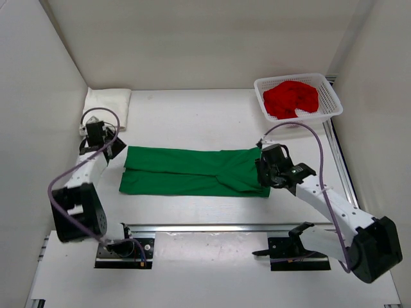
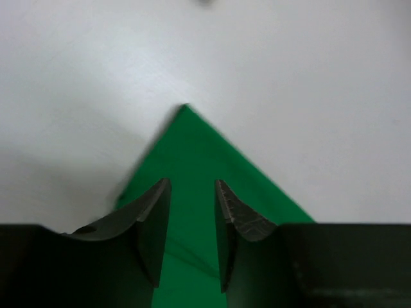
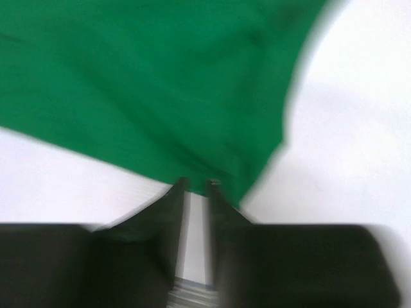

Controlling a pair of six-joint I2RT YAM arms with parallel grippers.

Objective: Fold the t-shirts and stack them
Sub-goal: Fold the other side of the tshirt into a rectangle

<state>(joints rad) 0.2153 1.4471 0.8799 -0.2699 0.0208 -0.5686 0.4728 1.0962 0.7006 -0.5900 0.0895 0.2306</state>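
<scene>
A bright green t-shirt point(image 1: 192, 171) lies folded into a long strip across the middle of the table. My left gripper point(image 1: 116, 149) is at its far left corner. In the left wrist view the left gripper point(image 2: 192, 181) is open over the green cloth point(image 2: 192, 147), whose pointed corner lies just ahead. My right gripper point(image 1: 262, 172) is at the shirt's right end. In the blurred right wrist view the right gripper point(image 3: 197, 182) has its jaws narrowly apart at the green cloth's point(image 3: 148, 83) edge, with bare table between them. The cream-white t-shirt point(image 1: 108, 102) lies folded at the back left. The red t-shirt point(image 1: 292, 97) is bunched in the basket.
The white mesh basket point(image 1: 329, 96) stands at the back right, next to the right wall. White walls close in the left, back and right. A metal rail point(image 1: 218, 228) runs across the near side in front of the arm bases.
</scene>
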